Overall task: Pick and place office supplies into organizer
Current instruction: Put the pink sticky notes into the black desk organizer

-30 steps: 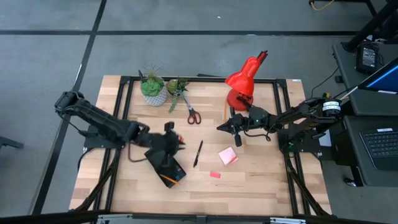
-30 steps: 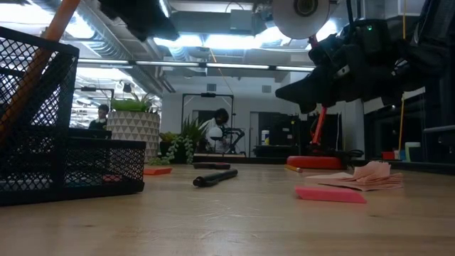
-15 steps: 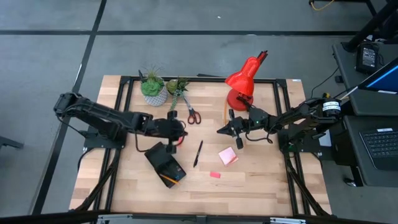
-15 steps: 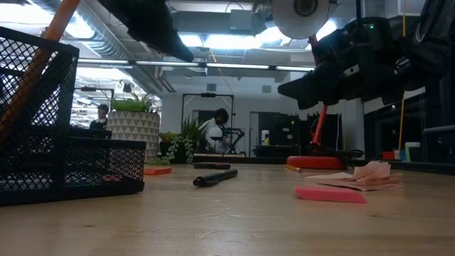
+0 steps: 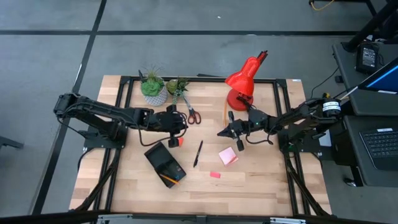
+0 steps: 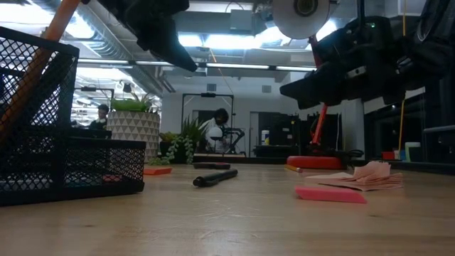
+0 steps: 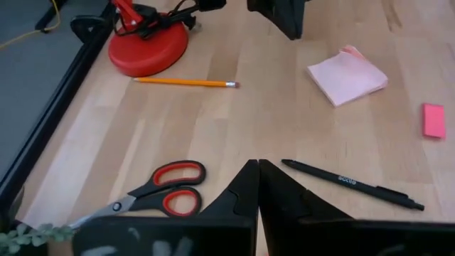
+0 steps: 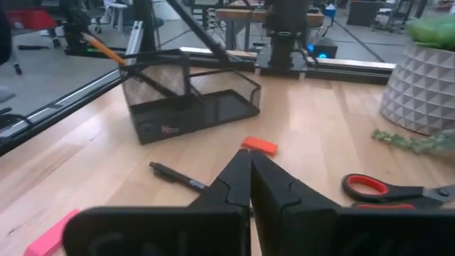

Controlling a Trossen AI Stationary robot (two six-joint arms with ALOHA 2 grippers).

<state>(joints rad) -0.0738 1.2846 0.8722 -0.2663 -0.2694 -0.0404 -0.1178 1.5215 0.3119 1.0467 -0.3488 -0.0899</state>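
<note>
The organizer (image 5: pixel 164 163) sits toward the table's (image 5: pixel 261 180) front left corner with one pencil (image 5: pixel 169 180) in it. The left gripper (image 5: pixel 176 124) hangs above it near the scissors (image 5: pixel 192 114), fingers together and empty; the right gripper (image 5: pixel 225 130), also closed and empty, hovers mid-table. A new pick seems due: the next move means opening over the pink sticky-note pad and descending.

Black mesh organizer (image 5: pixel 164 164), pencil upright inside (image 5: pixel 168 180).
</note>
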